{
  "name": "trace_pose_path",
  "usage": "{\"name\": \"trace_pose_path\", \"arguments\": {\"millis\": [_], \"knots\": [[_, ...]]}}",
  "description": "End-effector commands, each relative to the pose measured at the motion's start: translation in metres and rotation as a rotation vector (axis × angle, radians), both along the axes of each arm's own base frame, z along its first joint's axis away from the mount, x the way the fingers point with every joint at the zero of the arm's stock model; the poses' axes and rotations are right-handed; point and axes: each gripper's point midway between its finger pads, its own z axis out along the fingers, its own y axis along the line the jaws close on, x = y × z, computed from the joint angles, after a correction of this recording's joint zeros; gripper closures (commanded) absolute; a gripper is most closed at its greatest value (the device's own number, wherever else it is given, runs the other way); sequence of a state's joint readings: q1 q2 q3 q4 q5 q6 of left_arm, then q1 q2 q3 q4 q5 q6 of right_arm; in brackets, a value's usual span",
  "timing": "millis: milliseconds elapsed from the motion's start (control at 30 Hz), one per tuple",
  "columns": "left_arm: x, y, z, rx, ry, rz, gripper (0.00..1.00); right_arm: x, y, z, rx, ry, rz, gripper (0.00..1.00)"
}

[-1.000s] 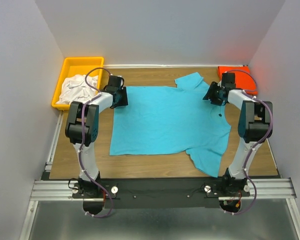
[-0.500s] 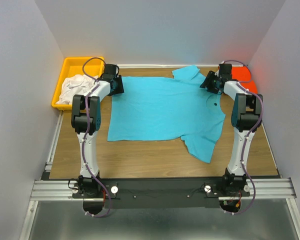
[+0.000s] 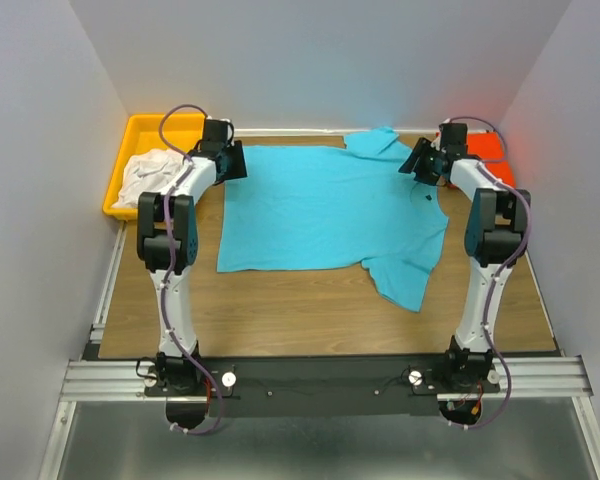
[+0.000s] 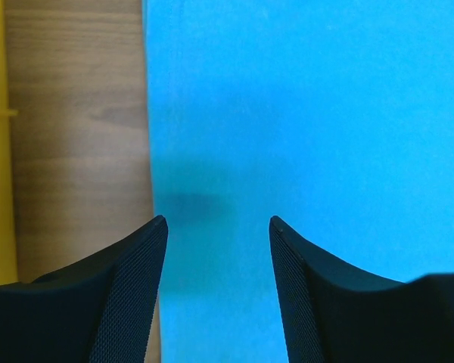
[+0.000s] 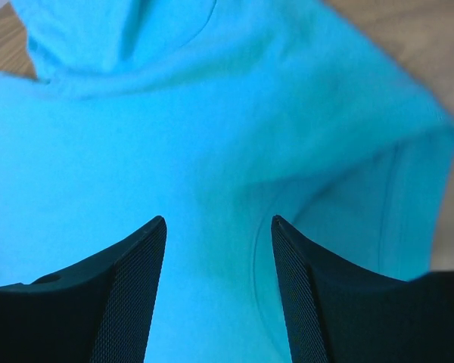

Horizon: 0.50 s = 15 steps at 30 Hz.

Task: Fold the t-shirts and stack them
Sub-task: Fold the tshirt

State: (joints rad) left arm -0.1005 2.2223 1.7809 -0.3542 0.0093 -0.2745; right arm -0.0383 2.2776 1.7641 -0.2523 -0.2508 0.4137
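The turquoise-blue cloth t-shirt (image 3: pixel 330 205) is lying spread for folding; left gripper (image 4: pixel 218 221) and right gripper (image 5: pixel 218 221), both released, have just let go of its far edge.

Turquoise t-shirt (image 3: pixel 330 210) lies flat centrally, orange-red t-shirt (image 3: pixel 486 147) far right, white t-shirts (image 3: pixel 148 178) crumpled far left.

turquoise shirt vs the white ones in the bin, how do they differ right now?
Pose: the turquoise shirt lies spread flat on the table; the white shirts are crumpled in the yellow bin.
Handling: the left gripper and right gripper, both open, are over the turquoise shirt's far edge; neither is at the white shirts.
Shared: neither is folded.
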Motion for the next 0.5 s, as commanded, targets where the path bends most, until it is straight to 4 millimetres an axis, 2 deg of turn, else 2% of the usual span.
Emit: {"name": "trace_pose_path", "arguments": {"millis": [0,33,67,100,133,167,200,233,267,300,367,400,433,467], "knots": [[-0.013,-0.003,0.099,-0.005,-0.202,0.016,0.34,-0.042,0.005,0.038,-0.020,0.002,0.000,0.35],[-0.026,-0.008,0.091,0.013,-0.181,0.016,0.34,-0.062,0.007,0.044,-0.027,0.010,-0.003,0.35],[-0.033,-0.011,0.093,0.015,-0.178,0.014,0.34,-0.074,0.010,0.042,-0.031,0.026,-0.001,0.35],[-0.043,-0.017,0.110,0.009,-0.206,0.001,0.34,-0.085,0.012,0.044,-0.035,0.030,0.001,0.35],[-0.058,-0.021,0.098,0.010,-0.175,-0.012,0.34,-0.097,0.012,0.057,-0.044,0.016,0.000,0.35],[-0.070,-0.037,0.110,0.003,-0.196,-0.047,0.35,-0.121,0.023,0.042,-0.055,0.063,0.031,0.35],[-0.080,-0.044,0.108,0.001,-0.188,-0.064,0.35,-0.133,0.026,0.040,-0.069,0.077,0.044,0.36],[-0.097,-0.049,0.089,0.010,-0.144,-0.085,0.35,-0.150,0.033,0.046,-0.100,0.079,0.058,0.36],[-0.108,-0.059,0.086,0.008,-0.137,-0.108,0.35,-0.164,0.037,0.043,-0.125,0.096,0.078,0.36],[-0.129,-0.074,0.076,0.013,-0.114,-0.155,0.36,-0.195,0.043,0.020,-0.172,0.179,0.100,0.37],[-0.149,-0.090,0.067,0.009,-0.092,-0.209,0.37,-0.222,0.047,0.024,-0.192,0.196,0.101,0.37],[-0.160,-0.096,0.066,-0.002,-0.088,-0.227,0.38,-0.239,0.054,0.019,-0.202,0.217,0.117,0.39],[-0.178,-0.107,0.053,-0.006,-0.054,-0.265,0.39,-0.265,0.051,0.004,-0.224,0.276,0.112,0.39],[-0.187,-0.115,0.050,-0.023,-0.043,-0.291,0.40,-0.276,0.054,0.011,-0.211,0.260,0.103,0.40]]}}
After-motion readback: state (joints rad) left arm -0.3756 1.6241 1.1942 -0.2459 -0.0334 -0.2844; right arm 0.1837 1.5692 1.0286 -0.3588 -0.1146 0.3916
